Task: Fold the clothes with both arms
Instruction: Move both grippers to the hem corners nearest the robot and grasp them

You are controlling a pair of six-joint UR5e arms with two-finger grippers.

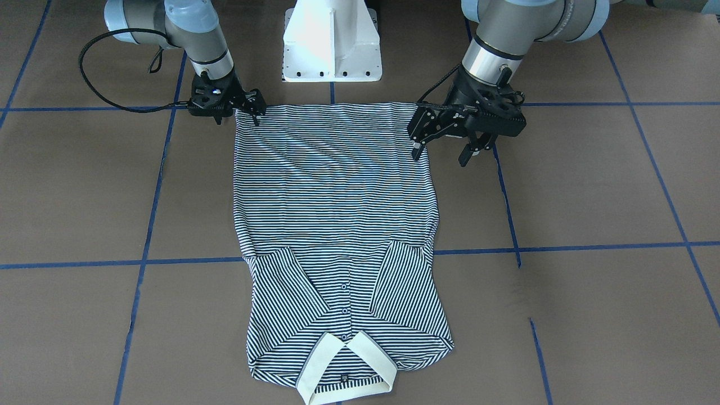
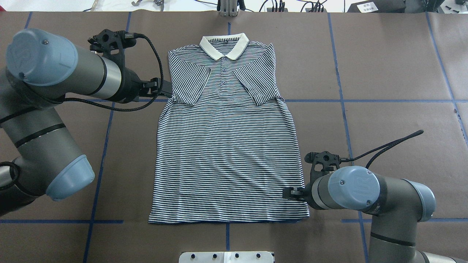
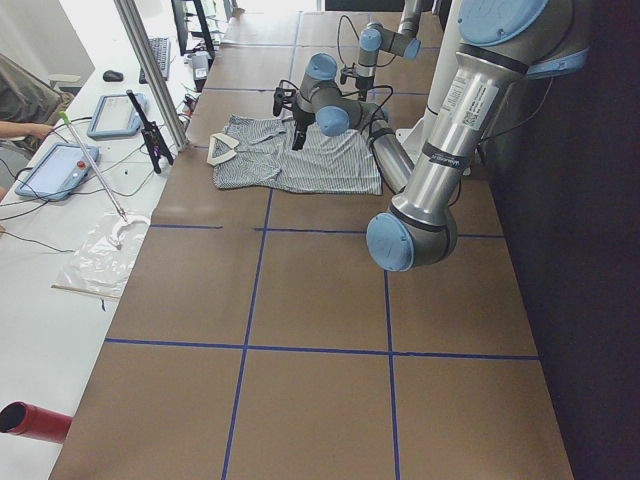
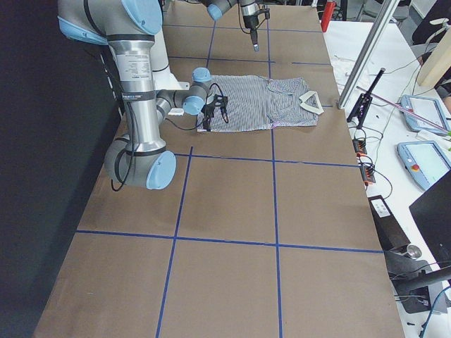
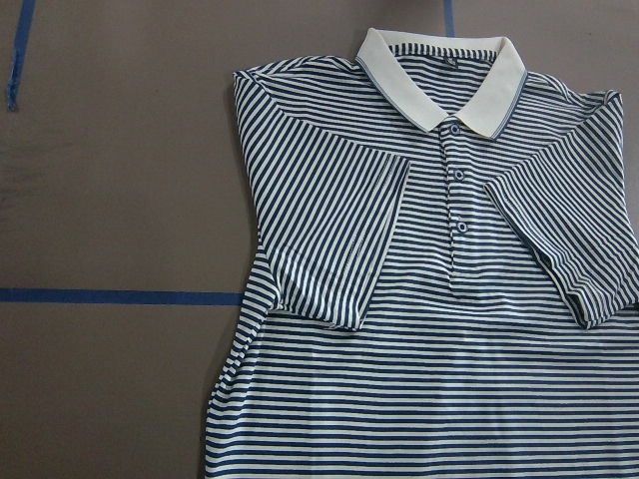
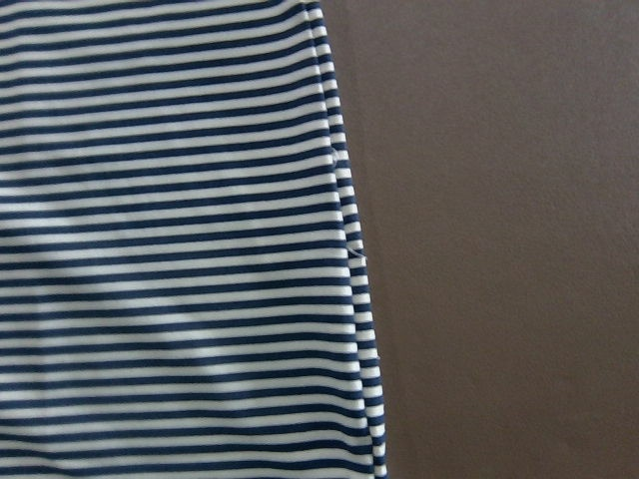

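Around the polo shirt (image 2: 226,153), mostly bare brown counter (image 2: 395,65) crossed by blue tape lines (image 2: 365,100). At the middle of the robot's edge, a white pedestal base (image 1: 332,39), just off the hem. Beyond the far edge, a pale side desk (image 3: 60,230) with tablets (image 3: 60,168), a keyboard (image 3: 160,52), a crumpled plastic bag (image 3: 100,255) and a slanting metal post (image 3: 150,70); a person's arm (image 3: 22,130) at that view's border. Shirt itself flat and face up in the middle of the counter, cream collar (image 2: 223,44) toward the far edge, hem toward the robot's edge, both sleeves folded in over the chest on either side of the buttons. Raised well above the cloth on the robot's left side of the shirt, the left gripper (image 1: 440,154), fingers wide apart and gripping nothing. Low at the hem corner on the robot's right side, the right gripper (image 1: 237,119), fingers also apart, one tip at the cloth's edge and one over bare counter; cannot tell whether touching. From overhead, most of that gripper buried under the right arm (image 2: 351,188), only a black tip showing at the side seam; the other one half masked by the wrist of the left arm (image 2: 73,73). Fingers outside both wrist views. Collar tip cut off by the front view's bottom border. No chest logo.
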